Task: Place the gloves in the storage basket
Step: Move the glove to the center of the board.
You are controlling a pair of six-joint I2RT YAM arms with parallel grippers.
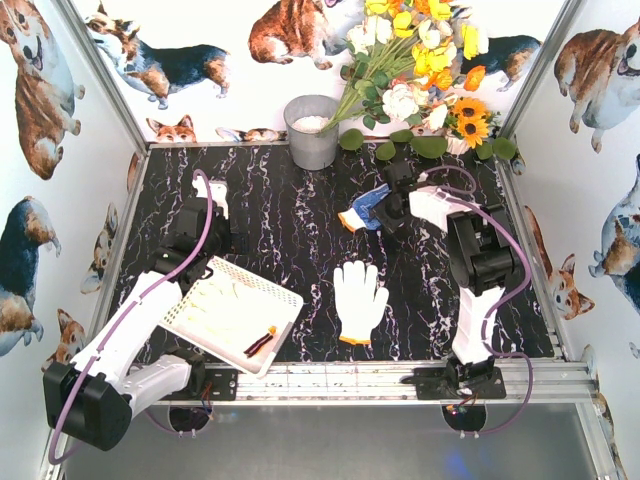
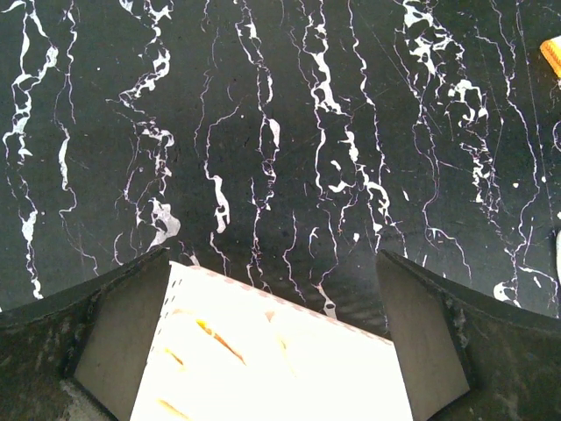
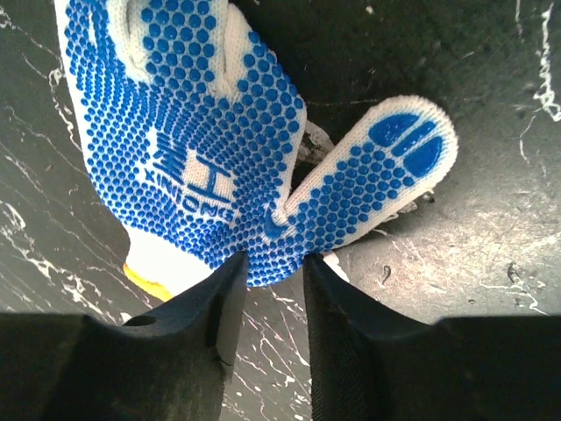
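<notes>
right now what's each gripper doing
left gripper: open, holding nothing
right gripper: jaws nearly together at the blue dotted glove, grip cannot be told

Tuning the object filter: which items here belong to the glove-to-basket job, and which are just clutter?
Job:
blue-dotted white knit glove
plain white knit glove with orange cuff
shallow white slotted plastic basket

Just lying about:
grey metal bucket
bouquet of yellow, white and orange flowers
</notes>
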